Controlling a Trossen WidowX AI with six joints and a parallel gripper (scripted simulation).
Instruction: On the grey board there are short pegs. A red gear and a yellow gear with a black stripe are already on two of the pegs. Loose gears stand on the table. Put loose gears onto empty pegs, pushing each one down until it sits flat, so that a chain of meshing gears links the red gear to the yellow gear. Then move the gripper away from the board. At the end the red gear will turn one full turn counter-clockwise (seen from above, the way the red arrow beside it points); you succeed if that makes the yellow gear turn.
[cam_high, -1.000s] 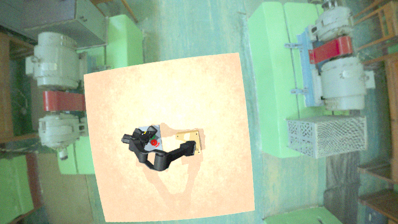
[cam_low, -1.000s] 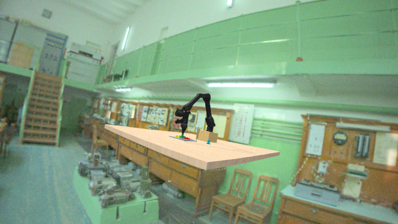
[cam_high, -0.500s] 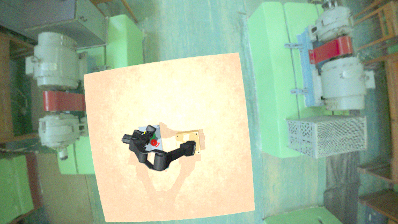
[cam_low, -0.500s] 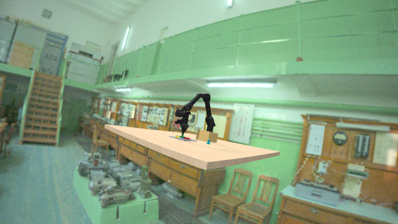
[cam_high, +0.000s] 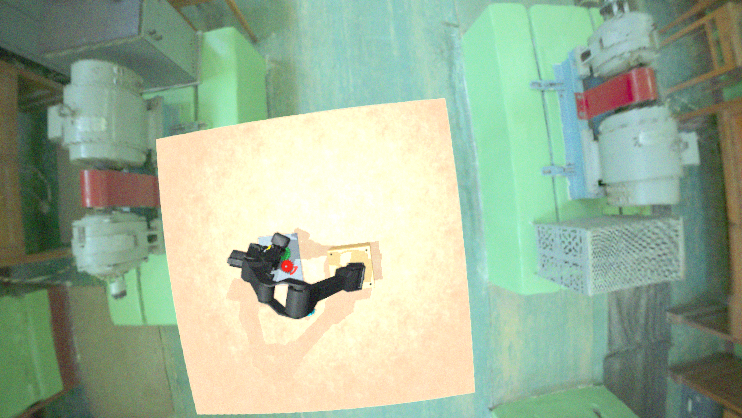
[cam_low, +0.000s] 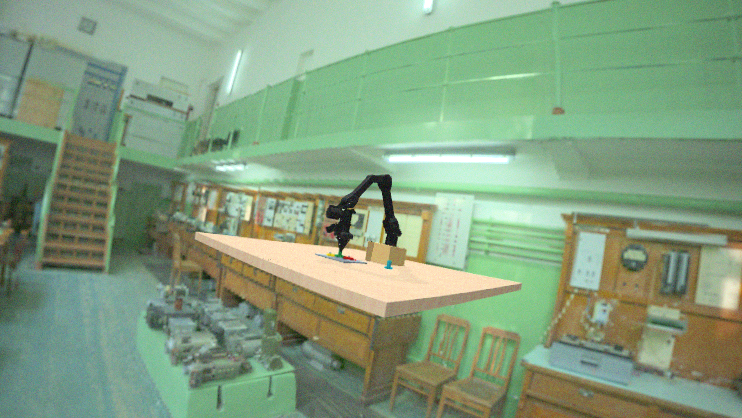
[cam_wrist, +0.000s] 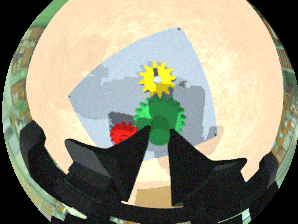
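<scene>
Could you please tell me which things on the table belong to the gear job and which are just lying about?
Job:
- grey board
- red gear
- yellow gear
- green gear, in the hand

Apparently not:
- tan block

Unclear:
- blue piece
</scene>
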